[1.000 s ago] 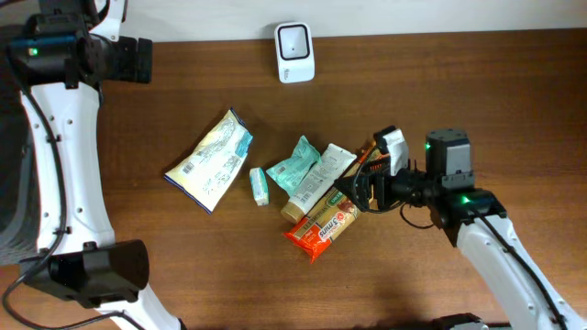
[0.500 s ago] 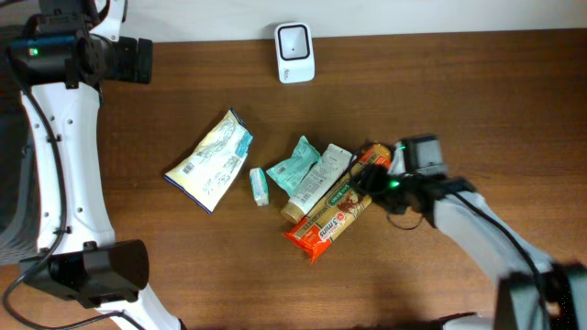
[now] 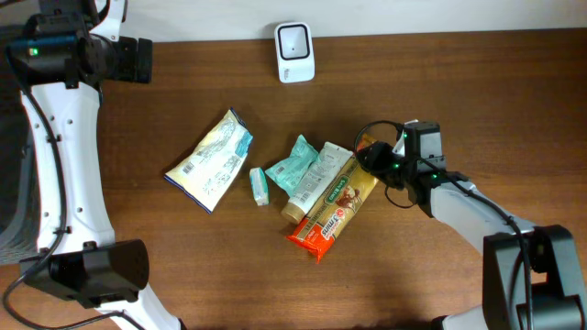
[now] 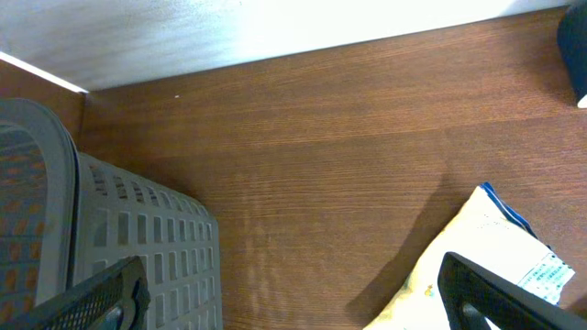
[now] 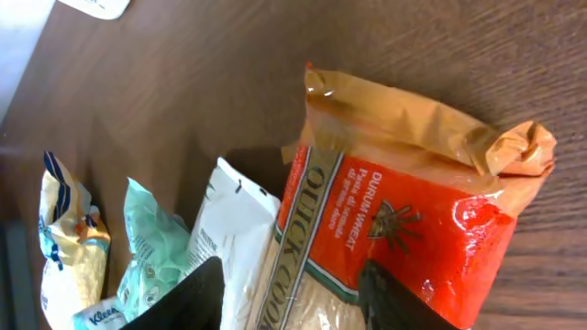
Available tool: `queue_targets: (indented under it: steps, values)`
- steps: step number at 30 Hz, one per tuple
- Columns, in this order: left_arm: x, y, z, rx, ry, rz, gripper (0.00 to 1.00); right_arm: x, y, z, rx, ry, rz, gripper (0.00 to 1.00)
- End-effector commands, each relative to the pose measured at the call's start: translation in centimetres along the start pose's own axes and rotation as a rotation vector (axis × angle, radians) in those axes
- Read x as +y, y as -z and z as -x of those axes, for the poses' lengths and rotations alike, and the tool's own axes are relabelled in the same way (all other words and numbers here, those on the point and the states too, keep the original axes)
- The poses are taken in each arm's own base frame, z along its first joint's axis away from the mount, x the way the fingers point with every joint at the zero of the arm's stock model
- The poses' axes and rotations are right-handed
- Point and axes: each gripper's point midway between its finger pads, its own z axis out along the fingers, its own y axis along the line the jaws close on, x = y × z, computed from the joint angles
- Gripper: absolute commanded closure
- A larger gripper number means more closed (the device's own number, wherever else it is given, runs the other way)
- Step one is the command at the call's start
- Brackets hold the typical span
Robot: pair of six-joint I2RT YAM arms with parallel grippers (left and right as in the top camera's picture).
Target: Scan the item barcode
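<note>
My right gripper (image 5: 289,286) is low at the folded top end of the orange pasta packet (image 5: 394,192), 1 finger over its face and the other over the white tube beside it. The jaws stand about half apart, and I cannot tell if the pads already press the film or are still above it. The packet lies flat on the table (image 3: 440,92), its long side touching the white tube (image 5: 225,229), and the scanner (image 3: 294,51) is well apart at the far edge. I think the good way is to close slowly on the thick folded seam, not on the loose film, so the bag does not slip or drag the tube with it. I see no barcode on the face that shows, so after the lift I probably must turn the packet toward the scanner. My left gripper (image 4: 293,293) hangs wide open and holds nothing.
</note>
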Motion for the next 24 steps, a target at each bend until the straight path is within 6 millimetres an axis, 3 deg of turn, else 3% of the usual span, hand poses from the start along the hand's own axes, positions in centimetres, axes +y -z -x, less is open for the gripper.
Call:
queue_targets:
  steps: [1, 4, 6, 7, 10, 13, 14, 16, 18, 19, 21, 22, 24]
  values:
    - [0.1, 0.4, 0.2, -0.012, -0.013, 0.001, 0.01, -1.1, 1.1, 0.0, 0.032, -0.027, -0.042, 0.55]
    - [0.1, 0.4, 0.3, -0.012, -0.013, 0.001, 0.01, -0.7, 4.7, 1.2, 0.056, -0.034, -0.124, 0.62]
    - [0.1, 0.4, 0.2, -0.012, -0.013, 0.001, 0.01, -2.7, 6.1, 0.4, 0.102, -0.067, -0.285, 0.91]
    - [0.1, 0.4, 0.3, -0.012, -0.013, 0.001, 0.01, -3.2, 5.9, -0.2, 0.118, -0.075, -0.318, 0.96]
    - [0.1, 0.4, 0.3, -0.012, -0.013, 0.001, 0.01, -5.1, 2.8, -3.7, 0.237, -0.1, -0.418, 0.96]
    - [0.1, 0.4, 0.2, -0.012, -0.013, 0.001, 0.01, -5.5, 0.1, -4.8, 0.31, -0.109, -0.422, 0.96]
    - [0.1, 0.4, 0.2, -0.012, -0.013, 0.001, 0.01, -4.8, -0.5, -4.7, 0.319, -0.111, -0.388, 0.96]
    - [0.1, 0.4, 0.2, -0.012, -0.013, 0.001, 0.01, 0.4, -3.5, -3.4, 0.27, -0.026, -0.161, 0.96]
    - [0.1, 0.4, 0.2, -0.012, -0.013, 0.001, 0.01, 4.6, -4.9, -3.0, 0.206, 0.071, -0.032, 0.96]
    - [0.1, 0.4, 0.3, -0.012, -0.013, 0.001, 0.01, 5.8, -5.3, -3.3, 0.187, 0.105, -0.008, 0.96]
    - [0.1, 0.4, 0.2, -0.012, -0.013, 0.001, 0.01, 6.2, -5.7, -3.7, 0.168, 0.15, -0.018, 0.96]
    - [0.1, 0.4, 0.2, -0.012, -0.013, 0.001, 0.01, 6.0, -5.5, -3.2, 0.169, 0.141, -0.018, 0.95]
    - [0.1, 0.4, 0.2, -0.012, -0.013, 0.001, 0.01, 6.2, -2.6, -1.2, 0.251, 0.252, 0.043, 0.49]
